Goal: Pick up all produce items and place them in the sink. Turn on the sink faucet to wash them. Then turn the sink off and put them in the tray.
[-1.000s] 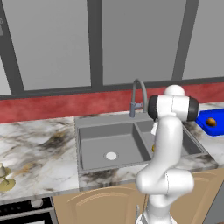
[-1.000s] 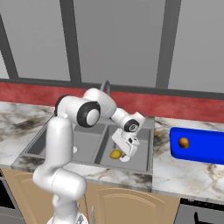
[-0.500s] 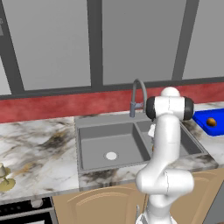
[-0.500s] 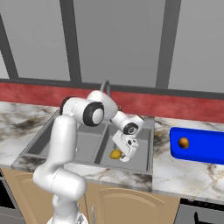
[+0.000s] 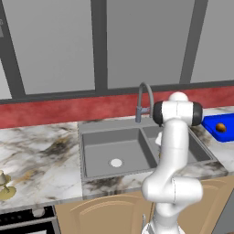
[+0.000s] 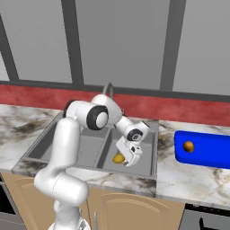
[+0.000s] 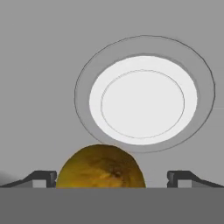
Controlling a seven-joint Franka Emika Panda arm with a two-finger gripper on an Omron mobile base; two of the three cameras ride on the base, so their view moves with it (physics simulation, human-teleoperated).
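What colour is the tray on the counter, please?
Bright blue tray, clearest in the right base view.

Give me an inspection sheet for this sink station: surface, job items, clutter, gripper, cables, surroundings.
Surface: marble-look counter around a grey double-basin sink.
Job items: yellow fruit lies on the floor of the sink's right basin, beside the round pale drain. Orange fruit sits on the blue tray, on the counter right of the sink. Gooseneck faucet stands behind the basins; no water seen.
Clutter: pale cup-like object on an olive dish on the counter far left of the sink.
Gripper: gripper open, low in the right basin, fingertips either side of the yellow fruit, not closed on it.
Cables: nothing seen.
Surroundings: red backsplash, grey panels above, wooden cabinet doors below.
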